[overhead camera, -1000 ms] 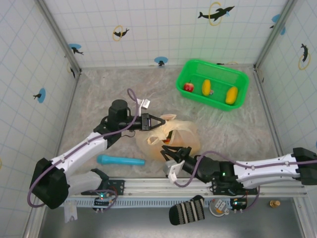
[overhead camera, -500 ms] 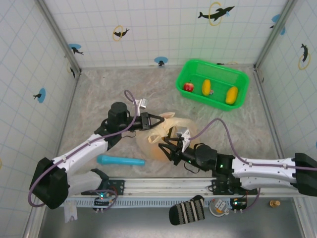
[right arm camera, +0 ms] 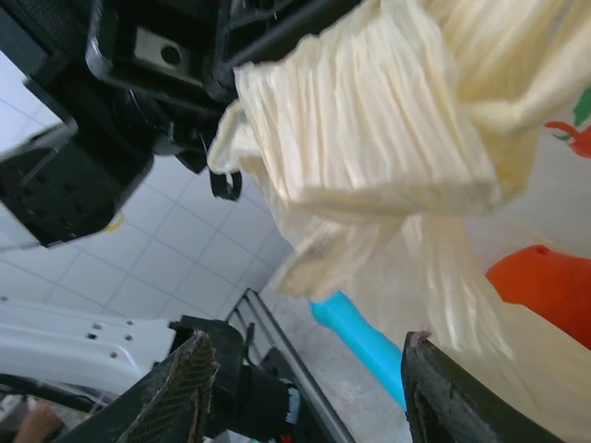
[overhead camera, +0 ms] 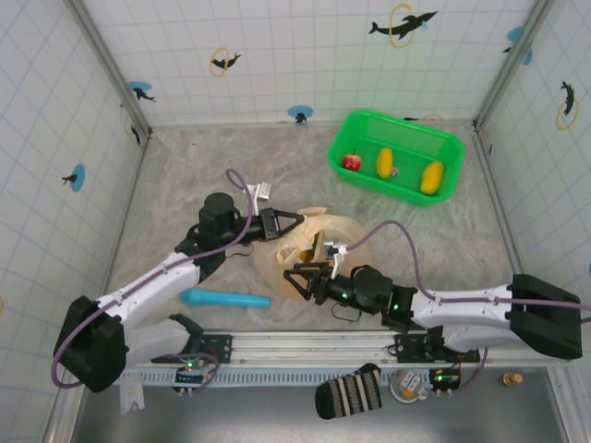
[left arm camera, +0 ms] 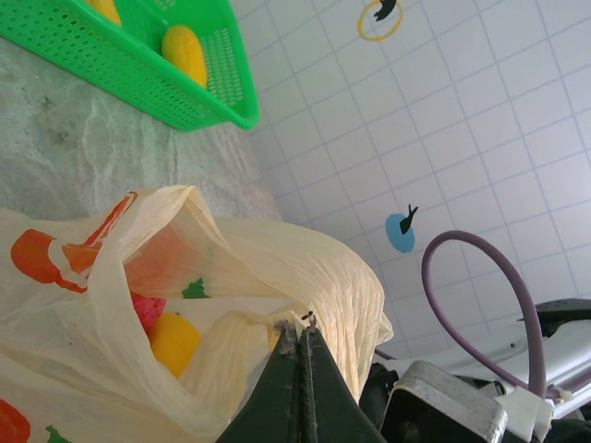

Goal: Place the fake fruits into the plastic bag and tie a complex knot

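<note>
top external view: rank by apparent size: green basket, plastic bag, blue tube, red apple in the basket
1. green basket and plastic bag: they look about alike, and the bag is partly covered, so these two are not ranked
2. blue tube
3. red apple

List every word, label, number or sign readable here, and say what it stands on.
No readable text anywhere.
On the thin cream-yellow plastic bag: red-orange and green printed pictures, no letters.
On the white tiled walls: dolphin stickers with rings, no words.
Small white gripper mount above the bag: too small to read.
</note>
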`<state>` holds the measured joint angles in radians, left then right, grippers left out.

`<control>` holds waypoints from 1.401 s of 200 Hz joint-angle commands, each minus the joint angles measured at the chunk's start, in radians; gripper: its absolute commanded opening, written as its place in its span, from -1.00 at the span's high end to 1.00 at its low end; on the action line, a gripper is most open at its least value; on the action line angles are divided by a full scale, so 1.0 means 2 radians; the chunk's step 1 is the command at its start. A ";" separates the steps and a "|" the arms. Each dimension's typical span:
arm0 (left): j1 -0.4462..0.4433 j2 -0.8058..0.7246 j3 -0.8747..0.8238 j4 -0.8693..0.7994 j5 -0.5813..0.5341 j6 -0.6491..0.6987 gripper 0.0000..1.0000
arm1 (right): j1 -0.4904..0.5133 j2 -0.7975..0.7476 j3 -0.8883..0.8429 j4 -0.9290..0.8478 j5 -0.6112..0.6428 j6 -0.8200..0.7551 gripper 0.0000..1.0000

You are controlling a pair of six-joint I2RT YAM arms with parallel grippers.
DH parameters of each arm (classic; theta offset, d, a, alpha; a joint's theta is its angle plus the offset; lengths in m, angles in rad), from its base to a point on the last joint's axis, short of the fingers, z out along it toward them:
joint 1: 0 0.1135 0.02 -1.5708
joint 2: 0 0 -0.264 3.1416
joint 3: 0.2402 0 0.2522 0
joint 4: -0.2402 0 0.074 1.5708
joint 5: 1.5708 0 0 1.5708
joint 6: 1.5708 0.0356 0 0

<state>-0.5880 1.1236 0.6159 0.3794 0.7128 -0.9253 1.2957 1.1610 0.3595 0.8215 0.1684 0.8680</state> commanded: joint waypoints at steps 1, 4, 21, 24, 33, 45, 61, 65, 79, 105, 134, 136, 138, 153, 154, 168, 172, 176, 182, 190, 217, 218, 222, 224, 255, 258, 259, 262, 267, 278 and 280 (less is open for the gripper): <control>0.004 -0.012 -0.002 0.020 -0.010 -0.004 1.00 | -0.006 0.012 0.029 0.059 0.008 0.017 -0.15; 0.004 -0.012 -0.001 0.020 -0.010 -0.004 1.00 | -0.007 0.013 0.031 0.057 0.011 0.018 -0.14; 0.003 -0.014 -0.002 0.020 -0.011 -0.005 1.00 | -0.012 0.022 0.033 0.067 0.021 0.025 -0.07; 0.003 -0.015 -0.003 0.020 -0.012 -0.005 1.00 | -0.013 0.024 0.033 0.069 0.022 0.027 -0.05; 0.002 -0.017 -0.004 0.021 -0.013 -0.005 1.00 | -0.018 0.031 0.036 0.073 0.020 0.030 0.01; 0.000 -0.019 -0.006 0.021 -0.016 -0.003 1.00 | -0.022 0.037 0.040 0.070 0.027 0.034 0.14; -0.003 -0.020 -0.009 0.021 -0.016 -0.002 1.00 | -0.028 0.042 0.041 0.070 0.032 0.037 0.42; -0.003 -0.021 -0.010 0.021 -0.016 -0.001 1.00 | -0.029 0.042 0.041 0.068 0.032 0.037 0.51; -0.003 -0.024 -0.008 0.013 -0.021 0.006 1.00 | -0.029 0.035 0.040 0.053 0.035 0.030 0.81; -0.002 -0.031 0.017 -0.035 -0.037 0.046 1.00 | -0.028 -0.005 0.013 0.010 0.042 0.018 1.00; 0.001 -0.039 0.041 -0.068 -0.056 0.081 1.00 | -0.028 -0.068 -0.028 -0.051 0.051 0.012 1.00; 0.001 -0.040 0.042 -0.068 -0.057 0.083 1.00 | -0.028 -0.072 -0.031 -0.057 0.051 0.012 1.00; 0.001 -0.040 0.043 -0.069 -0.057 0.084 1.00 | -0.028 -0.077 -0.035 -0.061 0.053 0.012 1.00; 0.005 -0.039 0.050 -0.076 -0.065 0.095 1.00 | -0.028 -0.109 -0.056 -0.091 0.059 0.015 1.00; 0.005 -0.039 0.050 -0.076 -0.065 0.096 1.00 | -0.028 -0.110 -0.059 -0.092 0.060 0.015 1.00; 0.007 -0.038 0.054 -0.078 -0.072 0.102 1.00 | -0.029 -0.136 -0.077 -0.112 0.058 0.018 1.00; 0.007 -0.037 0.056 -0.078 -0.075 0.104 1.00 | -0.029 -0.143 -0.081 -0.119 0.058 0.018 1.00; 0.007 -0.036 0.057 -0.079 -0.077 0.106 1.00 | -0.029 -0.148 -0.084 -0.124 0.057 0.018 1.00; 0.007 -0.035 0.061 -0.082 -0.079 0.110 1.00 | -0.028 -0.157 -0.088 -0.131 0.056 0.018 1.00; 0.007 -0.033 0.064 -0.087 -0.084 0.116 1.00 | -0.029 -0.168 -0.093 -0.141 0.053 0.018 1.00; 0.007 -0.033 0.075 -0.104 -0.097 0.136 1.00 | -0.030 -0.206 -0.102 -0.183 0.052 0.014 1.00; 0.008 -0.033 0.075 -0.105 -0.097 0.137 1.00 | -0.030 -0.208 -0.103 -0.183 0.052 0.014 1.00; 0.008 -0.034 0.076 -0.107 -0.100 0.140 1.00 | -0.030 -0.213 -0.104 -0.188 0.051 0.014 1.00; 0.008 -0.033 0.076 -0.108 -0.101 0.141 1.00 | -0.030 -0.215 -0.106 -0.189 0.051 0.014 1.00; 0.008 -0.038 0.076 -0.115 -0.105 0.153 1.00 | -0.032 -0.244 -0.124 -0.197 0.035 0.012 1.00; 0.008 -0.039 0.076 -0.115 -0.105 0.153 1.00 | -0.033 -0.245 -0.125 -0.197 0.034 0.012 1.00; 0.008 -0.039 0.076 -0.115 -0.105 0.153 1.00 | -0.033 -0.246 -0.126 -0.197 0.033 0.012 1.00; 0.008 -0.039 0.076 -0.115 -0.104 0.154 1.00 | -0.033 -0.247 -0.126 -0.197 0.032 0.012 1.00; 0.008 -0.040 0.075 -0.117 -0.104 0.155 1.00 | -0.035 -0.249 -0.127 -0.200 0.029 0.012 1.00; 0.008 -0.042 0.075 -0.125 -0.110 0.159 1.00 | -0.036 -0.252 -0.126 -0.207 0.028 0.012 1.00; 0.008 -0.043 0.075 -0.126 -0.112 0.161 1.00 | -0.036 -0.252 -0.126 -0.209 0.028 0.012 1.00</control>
<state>-0.5816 1.0653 0.7395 0.1497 0.5327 -0.6510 1.2335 0.6792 0.1230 0.4515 0.2413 0.8989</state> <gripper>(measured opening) 0.051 0.044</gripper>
